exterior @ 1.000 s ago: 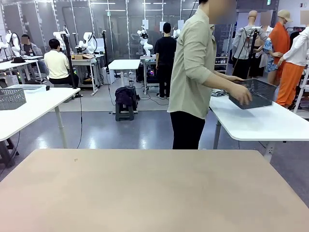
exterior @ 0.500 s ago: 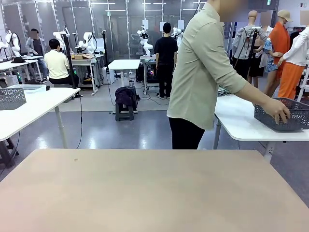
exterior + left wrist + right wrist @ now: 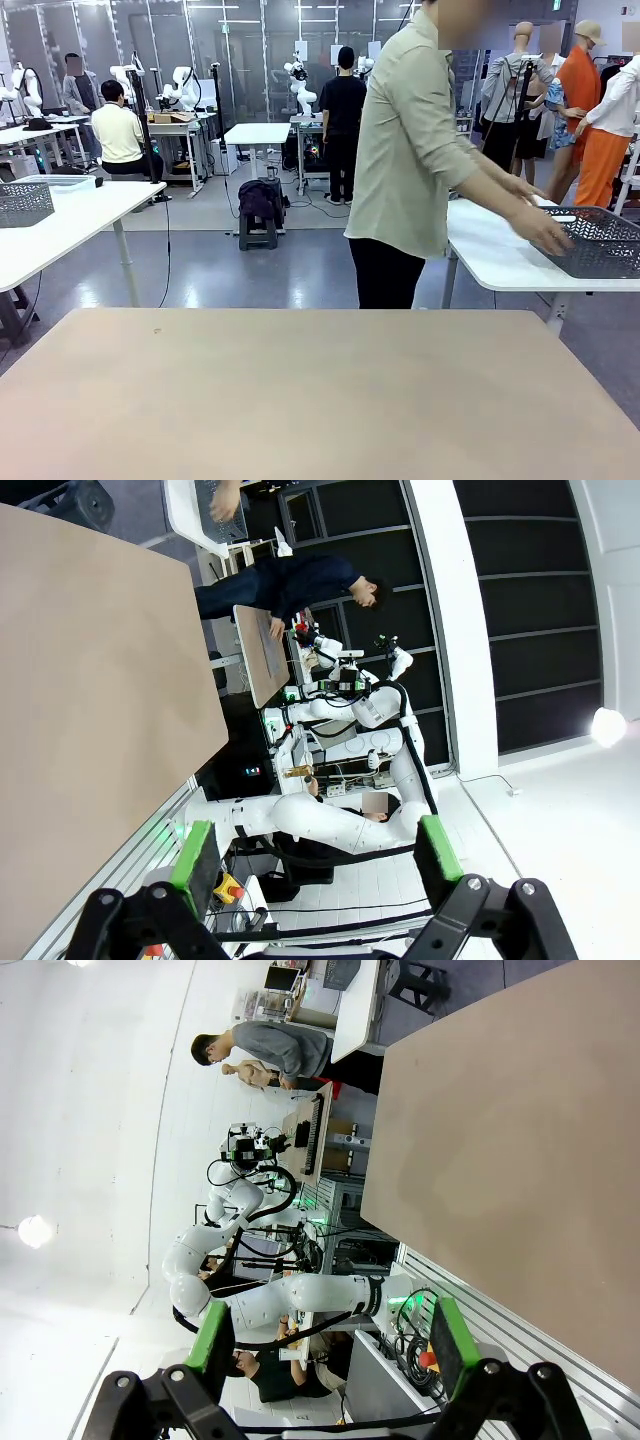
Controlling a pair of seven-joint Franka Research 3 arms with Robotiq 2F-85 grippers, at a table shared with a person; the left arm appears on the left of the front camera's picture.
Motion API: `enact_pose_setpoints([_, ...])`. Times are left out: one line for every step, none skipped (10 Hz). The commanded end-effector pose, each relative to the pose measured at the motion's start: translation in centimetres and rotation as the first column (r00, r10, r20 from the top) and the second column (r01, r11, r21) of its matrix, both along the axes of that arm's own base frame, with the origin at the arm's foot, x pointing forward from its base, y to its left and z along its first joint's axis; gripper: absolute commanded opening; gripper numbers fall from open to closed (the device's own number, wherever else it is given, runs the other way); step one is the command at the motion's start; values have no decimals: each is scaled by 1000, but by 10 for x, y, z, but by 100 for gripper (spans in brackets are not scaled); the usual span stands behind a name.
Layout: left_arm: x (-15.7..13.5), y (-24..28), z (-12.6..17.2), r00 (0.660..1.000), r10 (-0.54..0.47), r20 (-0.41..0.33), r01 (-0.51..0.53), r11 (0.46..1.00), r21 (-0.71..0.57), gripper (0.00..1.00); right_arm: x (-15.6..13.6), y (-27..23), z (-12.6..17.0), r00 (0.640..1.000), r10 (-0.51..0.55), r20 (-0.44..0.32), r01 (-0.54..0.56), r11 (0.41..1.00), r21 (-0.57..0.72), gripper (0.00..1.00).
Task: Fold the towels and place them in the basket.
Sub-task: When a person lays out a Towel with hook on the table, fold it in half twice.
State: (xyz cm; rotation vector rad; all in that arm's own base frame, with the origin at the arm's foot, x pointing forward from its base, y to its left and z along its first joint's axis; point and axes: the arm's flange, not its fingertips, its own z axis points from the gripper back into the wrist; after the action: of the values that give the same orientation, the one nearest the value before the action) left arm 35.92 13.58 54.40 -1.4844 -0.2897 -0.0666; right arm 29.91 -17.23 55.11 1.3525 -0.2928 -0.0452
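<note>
Busy lab space, with white tables and other workers, lies beyond the bare beige table (image 3: 320,400) in front. One person (image 3: 410,150) in a pale green shirt stands at its far edge, turned toward the white side table (image 3: 500,255) on the right. One hand (image 3: 547,230) is at the rim of a dark grey mesh basket (image 3: 610,250) resting there. A second mesh basket (image 3: 22,203) sits on another white table (image 3: 80,215) far left. Setup looks like the step in hand: basket and towels have yet to reach the beige table, so the next move calls for waiting. Jaws of the left gripper (image 3: 316,852) and the right gripper (image 3: 330,1342) stand wide apart, holding nothing.
</note>
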Motion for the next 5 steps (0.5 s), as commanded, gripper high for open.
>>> enact_pose_setpoints([0,-1,0,1000,0,1,0,1000,-4,100,0,0,1,1000,-1,2,1,1000,0,100])
enact_pose_setpoints([0,-1,0,1000,0,1,0,1000,-4,100,0,0,1,1000,-1,2,1,1000,0,100])
enact_pose_setpoints([0,-1,0,1000,0,1,0,1000,-4,100,0,0,1,1000,-1,2,1,1000,0,100])
enact_pose_setpoints([0,-1,0,1000,0,1,0,1000,-4,100,0,0,1,1000,-1,2,1,1000,0,100])
enact_pose_setpoints([0,-1,0,1000,0,1,0,1000,-4,100,0,0,1,1000,-1,2,1,1000,0,100])
